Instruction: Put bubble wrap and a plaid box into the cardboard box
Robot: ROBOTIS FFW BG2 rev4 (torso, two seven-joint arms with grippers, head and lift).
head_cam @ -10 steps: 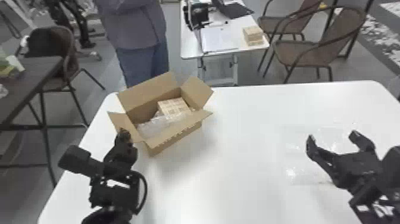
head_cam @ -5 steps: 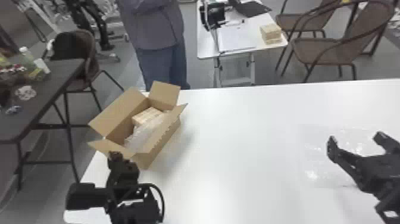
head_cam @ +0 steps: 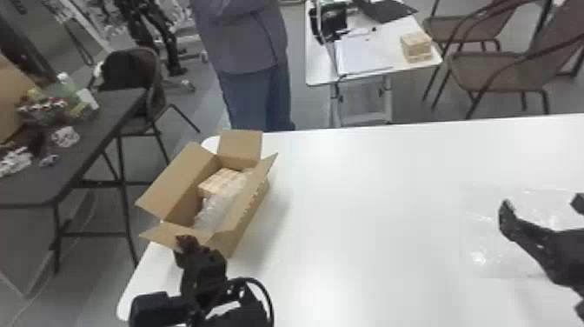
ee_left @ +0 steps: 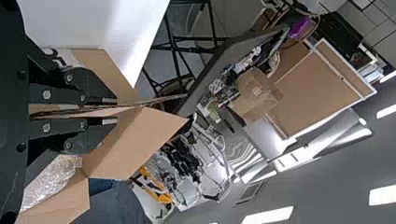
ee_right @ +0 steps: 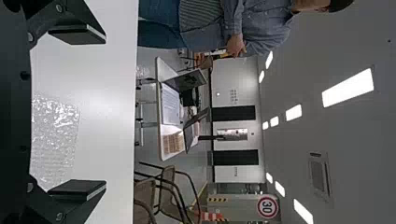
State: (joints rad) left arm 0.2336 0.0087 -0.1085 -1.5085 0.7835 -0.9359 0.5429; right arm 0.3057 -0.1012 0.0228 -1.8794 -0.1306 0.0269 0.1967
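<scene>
I have the cardboard box (head_cam: 244, 217) standing upright on the white table (head_cam: 369, 195), near its left edge, with its flaps spread open. My left gripper (head_cam: 181, 250) is at the box's near end, and in the left wrist view its fingers are clamped together on cardboard of the box, which runs edge-on between them. Inside the box I see the plaid box (head_cam: 219, 180), lying toward the far end, and a crumpled piece of bubble wrap (head_cam: 217, 211) beside it, on the nearer side and along the right wall.

My right gripper (head_cam: 542, 204) is well apart from the box, over at the right side of the table. In the right wrist view its two fingers (ee_right: 79, 35) stand wide apart with nothing between them, so that hand grasps nothing. Near it, a clear sheet of bubble wrap (head_cam: 489, 254) lies flat on the tabletop, outside the box.

Beyond the table's far edge there is a smaller white table (head_cam: 319, 65) with papers (head_cam: 360, 56) and a pale block (head_cam: 416, 45) on it, and brown chairs (head_cam: 508, 71) next to it. Off to my left stands a dark table (head_cam: 56, 182) with assorted small things on top
</scene>
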